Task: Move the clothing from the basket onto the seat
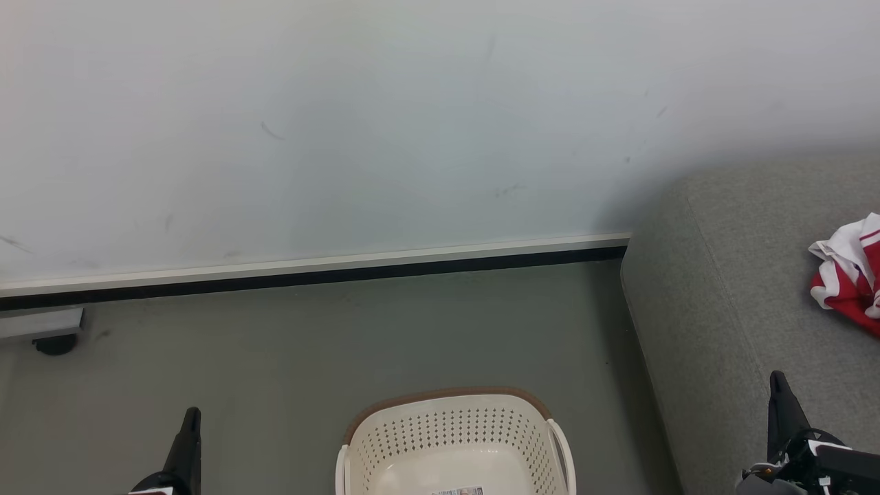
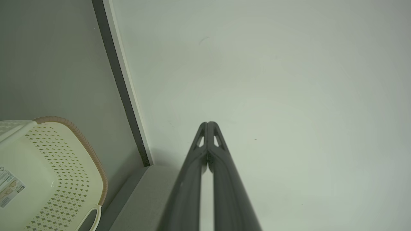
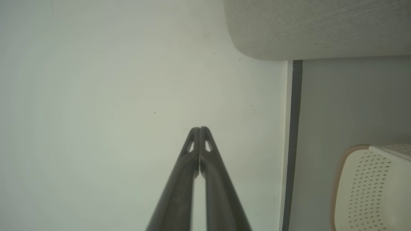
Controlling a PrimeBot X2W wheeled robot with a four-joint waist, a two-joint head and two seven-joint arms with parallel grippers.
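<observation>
The cream basket [image 1: 454,440] with a brown rim stands on the floor at the bottom middle of the head view; what I see of its inside holds just a label sticker. It also appears in the left wrist view as the basket [image 2: 57,179] and in the right wrist view as the basket [image 3: 372,189]. Red and white clothing [image 1: 852,275] lies on the grey seat [image 1: 742,289] at the right edge. My left gripper [image 1: 194,412] is shut, empty, left of the basket. My right gripper [image 1: 777,377] is shut, empty, over the seat's front. Both point at the wall: left gripper [image 2: 208,123], right gripper [image 3: 199,129].
A pale wall [image 1: 344,124] with a white and black skirting [image 1: 316,271] runs behind the grey floor [image 1: 275,357]. A grey furniture foot [image 1: 51,337] stands at the far left by the wall. The seat's rounded corner [image 3: 305,29] shows in the right wrist view.
</observation>
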